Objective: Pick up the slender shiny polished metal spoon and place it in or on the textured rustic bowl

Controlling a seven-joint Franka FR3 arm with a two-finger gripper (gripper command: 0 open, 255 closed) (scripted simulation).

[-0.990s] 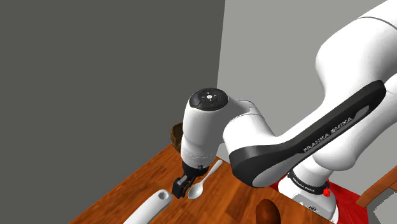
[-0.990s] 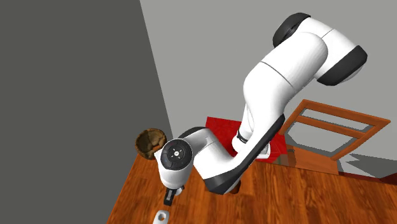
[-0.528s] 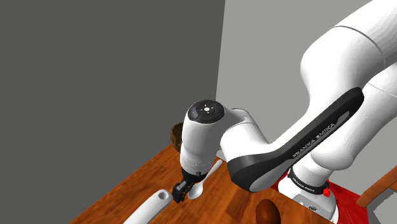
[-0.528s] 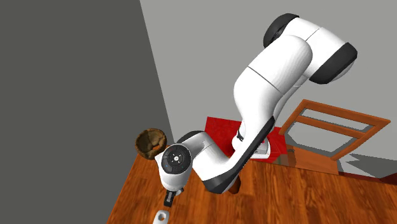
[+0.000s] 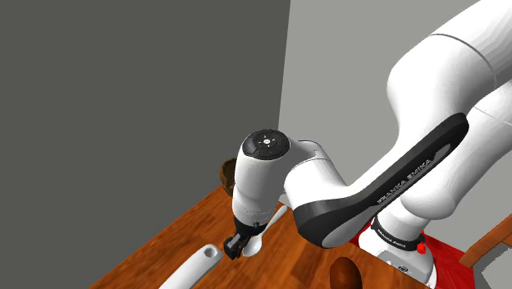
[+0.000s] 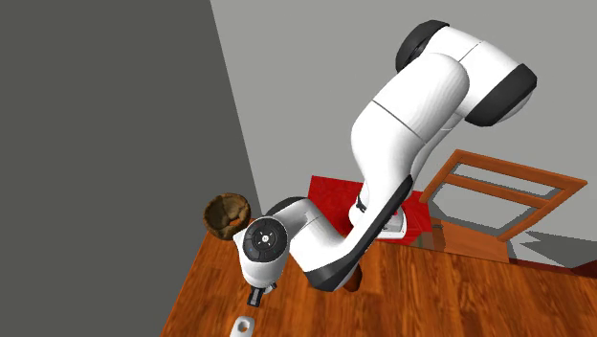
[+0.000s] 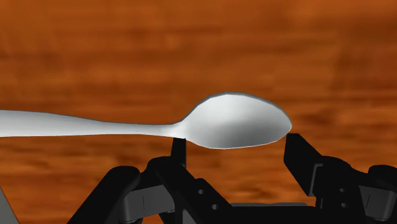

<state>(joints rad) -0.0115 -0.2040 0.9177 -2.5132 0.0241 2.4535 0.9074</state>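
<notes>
Hanging low over the tabletop (image 7: 191, 51) with the pincer (image 7: 236, 141) open, fingers (image 7: 180, 151) standing well apart. Just past the tips, lying flat: the spoon (image 7: 238, 121), pale grey, scoop end squarely between the two fingers, handle running out sideways beyond one of them. Impossible to tell whether either finger touches it yet.

Lined up, then, with the spoon's long axis along the closing line, not across it. Probably bound to clasp the scoop end to end, a slippery hold on a rounded shape, unless turned a quarter first or shifted onto the neck.

In the shoulder view, pincer (image 5: 238, 246) down at the scoop, with the handle pointing off toward one o'clock. Not gripped, not lifted, so no carry begun.

Farther on, at about twelve o'clock from the pincer and close against the grey wall (image 5: 139, 98): the bowl (image 5: 227, 171), brown and rough, well apart from the spoon. Still to come, by this reading: close, lift, carry to twelve o'clock, release over the rim.
</notes>
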